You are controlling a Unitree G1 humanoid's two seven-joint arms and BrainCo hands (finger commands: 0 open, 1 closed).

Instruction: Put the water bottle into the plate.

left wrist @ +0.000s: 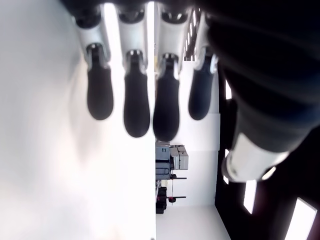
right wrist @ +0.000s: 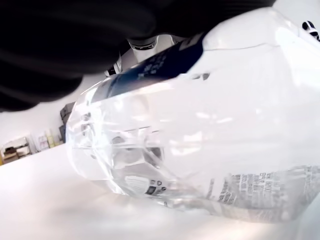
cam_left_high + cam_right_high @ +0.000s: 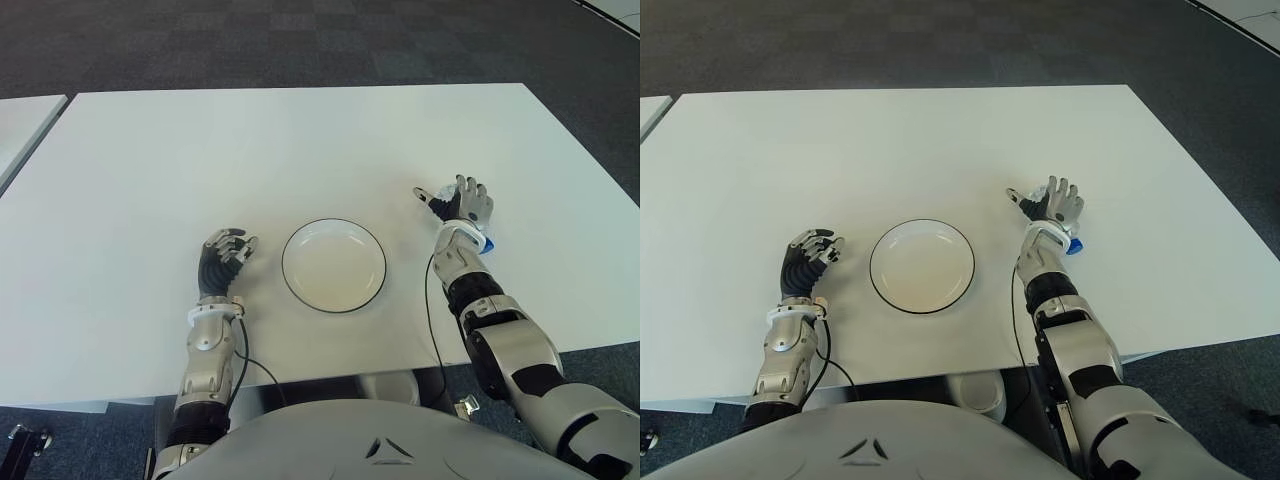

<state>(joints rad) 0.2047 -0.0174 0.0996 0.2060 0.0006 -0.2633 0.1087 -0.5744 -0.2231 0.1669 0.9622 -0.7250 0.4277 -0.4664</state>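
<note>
A clear plastic water bottle with a dark blue label lies on its side on the white table, right of the plate. Its blue end pokes out beside my right wrist. My right hand lies over the bottle, fingers stretched forward and thumb spread to the left, not closed around it. The empty white plate with a dark rim sits near the table's front edge, between my hands. My left hand shows left of the plate, fingers loosely extended and holding nothing.
A second white table's corner shows at the far left. Dark carpet lies beyond the table's far edge. The table's right edge runs well to the right of my right hand.
</note>
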